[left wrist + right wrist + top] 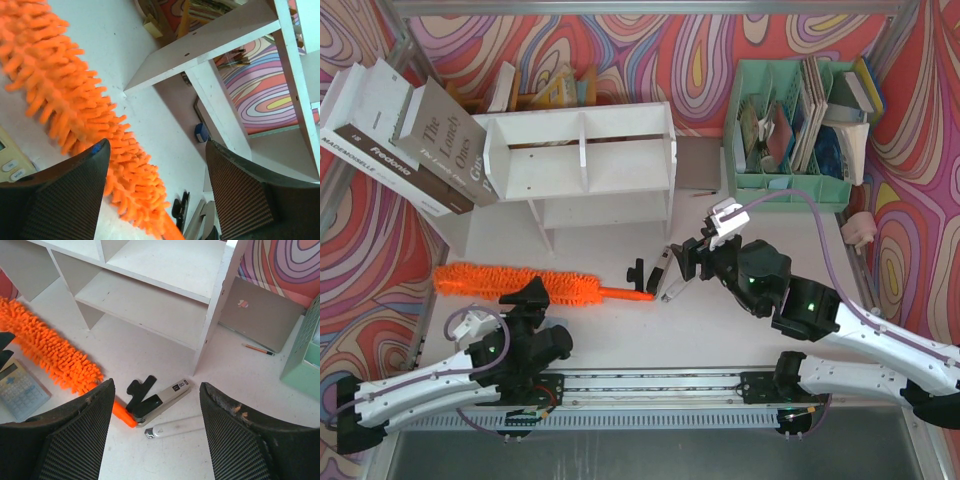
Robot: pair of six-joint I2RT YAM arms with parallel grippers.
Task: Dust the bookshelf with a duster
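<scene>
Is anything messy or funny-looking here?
The big books lean tilted at the left end of the bookshelf instead of standing in it, and the compartments in view are bare. The duster lies loose on the table in front of the shelf.

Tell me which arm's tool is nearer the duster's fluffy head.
Left. The left tool hangs open right over the fluffy head, one finger overlapping the fluff. The right tool, also open, is off past the tip of the thin handle, clear of the fluff.
</scene>
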